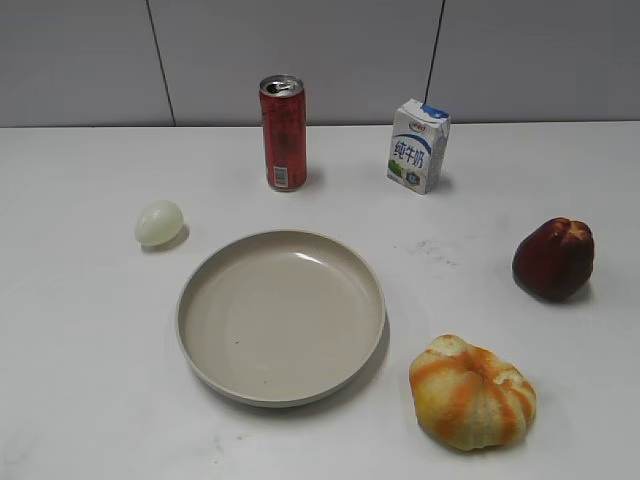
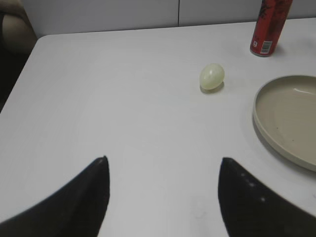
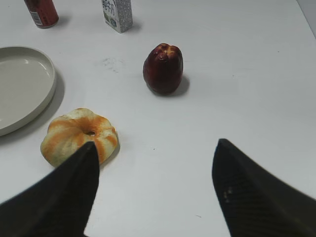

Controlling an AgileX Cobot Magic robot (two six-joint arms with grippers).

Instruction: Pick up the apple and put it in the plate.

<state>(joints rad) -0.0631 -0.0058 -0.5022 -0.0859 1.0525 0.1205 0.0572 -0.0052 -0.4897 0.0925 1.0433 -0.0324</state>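
Note:
The dark red apple point(image 1: 553, 259) stands on the white table at the right; it also shows in the right wrist view point(image 3: 163, 68), ahead of my right gripper point(image 3: 155, 143), which is open and empty. The beige-grey plate point(image 1: 210, 285) lies empty in the middle of the table; its rim shows in the right wrist view point(image 3: 47, 94) and the left wrist view point(image 2: 261, 121). My left gripper point(image 2: 163, 159) is open and empty over bare table, left of the plate. Neither gripper shows in the exterior view.
An orange-and-yellow pumpkin-like thing point(image 1: 471, 393) lies right of the plate, near the front. A small pale egg-shaped thing point(image 1: 159, 222) lies to the plate's left. A red can point(image 1: 283, 133) and a milk carton point(image 1: 418, 146) stand at the back.

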